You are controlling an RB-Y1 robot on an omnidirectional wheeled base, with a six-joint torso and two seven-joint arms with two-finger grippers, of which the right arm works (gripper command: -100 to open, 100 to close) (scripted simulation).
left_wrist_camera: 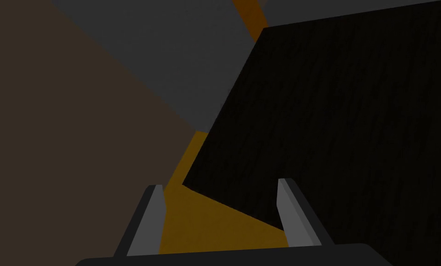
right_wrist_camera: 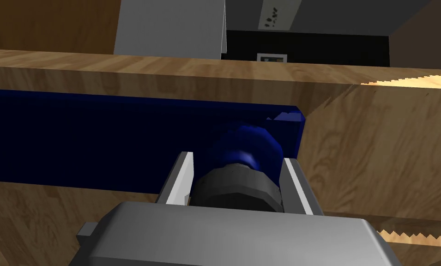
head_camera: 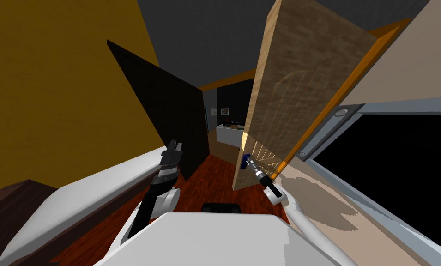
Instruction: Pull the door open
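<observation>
With the right tool (right_wrist_camera: 237,159) clamped on the dark grey knob (right_wrist_camera: 242,148) of the wooden door (right_wrist_camera: 381,152) just ahead of it, pull back firmly along the door's swing arc, not straight, while the left tool (left_wrist_camera: 219,184) hangs idle, spread apart.

The door (head_camera: 302,101) stands ajar ahead of you, its knob (right_wrist_camera: 244,148) on a plate (right_wrist_camera: 99,134) near the free edge; your right claw (right_wrist_camera: 238,159) sits around the knob, a finger against each side. Left of the door stands an upright panel (head_camera: 168,115), your left claw (head_camera: 174,148) just before it, a bed (head_camera: 76,198) further left. Between panel and door, far behind, stands a counter (head_camera: 227,133).
</observation>
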